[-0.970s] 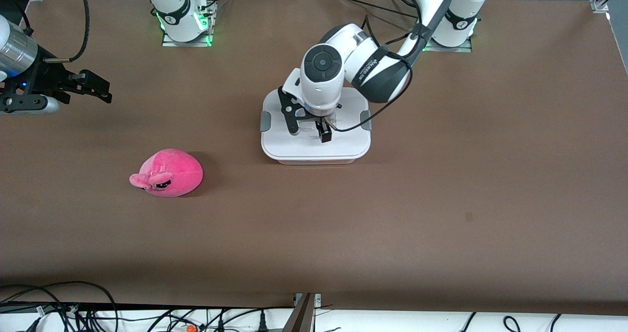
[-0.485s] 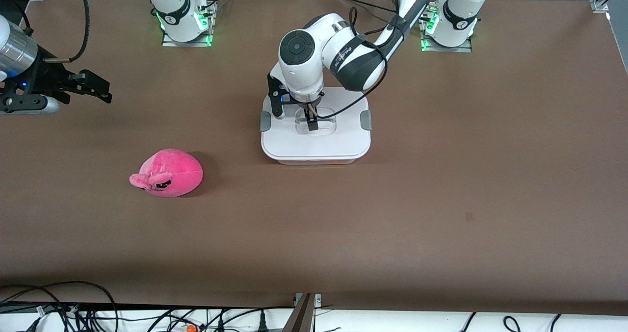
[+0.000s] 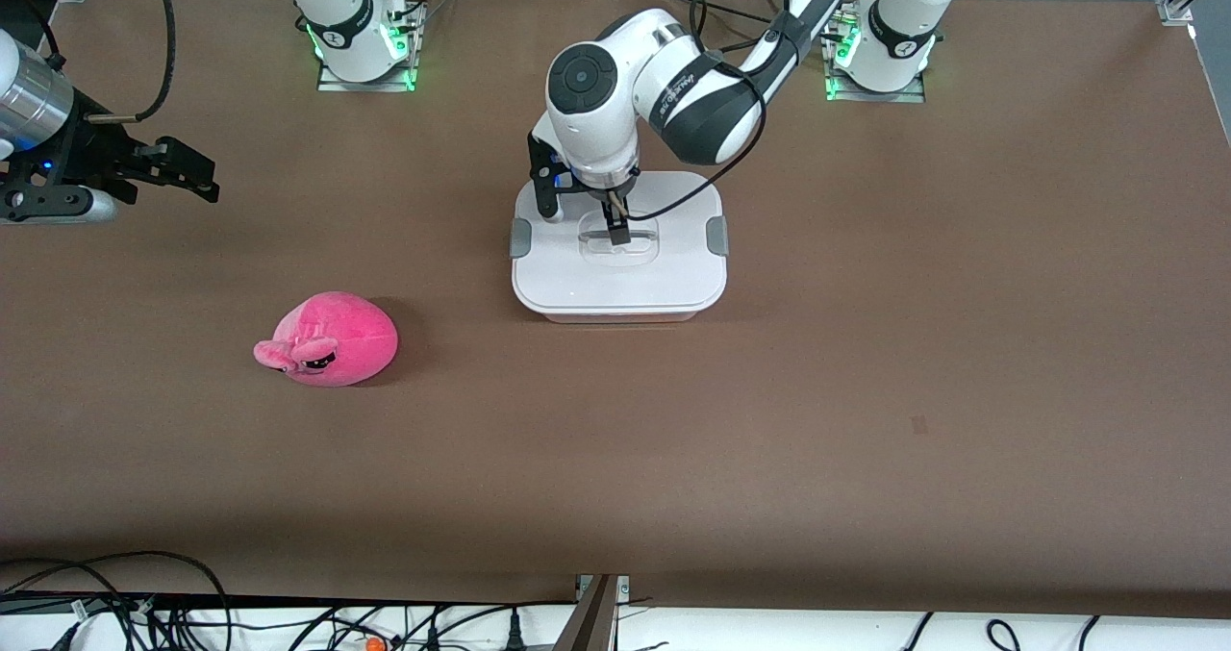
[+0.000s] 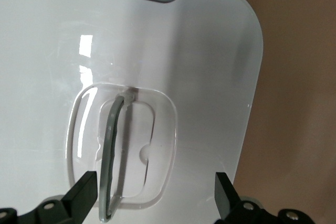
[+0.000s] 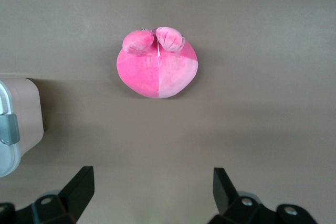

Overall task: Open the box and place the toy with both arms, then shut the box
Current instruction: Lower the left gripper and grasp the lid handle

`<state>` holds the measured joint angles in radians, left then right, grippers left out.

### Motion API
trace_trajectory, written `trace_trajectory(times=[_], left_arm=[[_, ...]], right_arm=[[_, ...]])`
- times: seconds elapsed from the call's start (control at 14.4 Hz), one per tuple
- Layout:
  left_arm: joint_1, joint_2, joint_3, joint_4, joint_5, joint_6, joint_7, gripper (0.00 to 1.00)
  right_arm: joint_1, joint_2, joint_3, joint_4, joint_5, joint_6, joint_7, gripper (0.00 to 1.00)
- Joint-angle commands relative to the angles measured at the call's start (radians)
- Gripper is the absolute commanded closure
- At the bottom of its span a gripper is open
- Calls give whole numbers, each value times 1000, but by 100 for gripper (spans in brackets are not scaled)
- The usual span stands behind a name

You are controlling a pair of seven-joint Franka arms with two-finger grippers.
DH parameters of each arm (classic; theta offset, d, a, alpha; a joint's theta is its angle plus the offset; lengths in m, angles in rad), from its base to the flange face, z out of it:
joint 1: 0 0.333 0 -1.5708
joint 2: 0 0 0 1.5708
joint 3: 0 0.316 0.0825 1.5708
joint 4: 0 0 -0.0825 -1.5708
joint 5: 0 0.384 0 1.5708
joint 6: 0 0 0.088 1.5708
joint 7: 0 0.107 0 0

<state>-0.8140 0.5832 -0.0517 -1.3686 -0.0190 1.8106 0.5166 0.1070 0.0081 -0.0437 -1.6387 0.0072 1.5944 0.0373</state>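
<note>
Two grippers we see spread wide: left gripper (image 3: 589, 223) over the box lid (image 3: 673, 281) and its handle (image 4: 109, 156), right gripper (image 3: 163, 172) waiting, plush toy (image 3: 332, 339) on the bench (image 3: 866, 391) nearer the camera.

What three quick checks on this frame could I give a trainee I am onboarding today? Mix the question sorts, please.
1. True or false: the lid is off the box.
2. Which gripper is over the lid's handle? A) left gripper B) right gripper
3. Fill in: the toy lies on the ____, toward the right arm's end.

Key
1. False: the lid sits on the box, and both grey clips in view lie at its edges.
2. A. Its fingers are open on either side of the handle; the right gripper waits, open, above the table.
3. table
</note>
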Motion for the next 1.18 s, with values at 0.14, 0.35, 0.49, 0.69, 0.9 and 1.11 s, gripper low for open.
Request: trace_trajectory(times=[0.14, 0.35, 0.49, 0.69, 0.9, 1.11], left_arm=[[-25, -31, 6, -41, 33, 3, -50, 5], [-24, -29, 7, -30, 69, 6, -49, 2], [-19, -29, 15, -26, 76, 10, -37, 0], [4, -22, 16, -27, 77, 61, -33, 0], [-4, 1, 16, -33, 79, 96, -33, 2], [-5, 9, 15, -35, 94, 108, -24, 26]], right_arm=[[0, 7, 4, 22, -13, -7, 3, 0], [0, 9, 4, 22, -13, -7, 3, 0], [0, 9, 4, 22, -13, -5, 3, 0], [0, 9, 4, 22, -13, -4, 3, 0], [0, 9, 4, 22, -13, -4, 3, 0], [0, 9, 4, 22, -13, -4, 3, 0]])
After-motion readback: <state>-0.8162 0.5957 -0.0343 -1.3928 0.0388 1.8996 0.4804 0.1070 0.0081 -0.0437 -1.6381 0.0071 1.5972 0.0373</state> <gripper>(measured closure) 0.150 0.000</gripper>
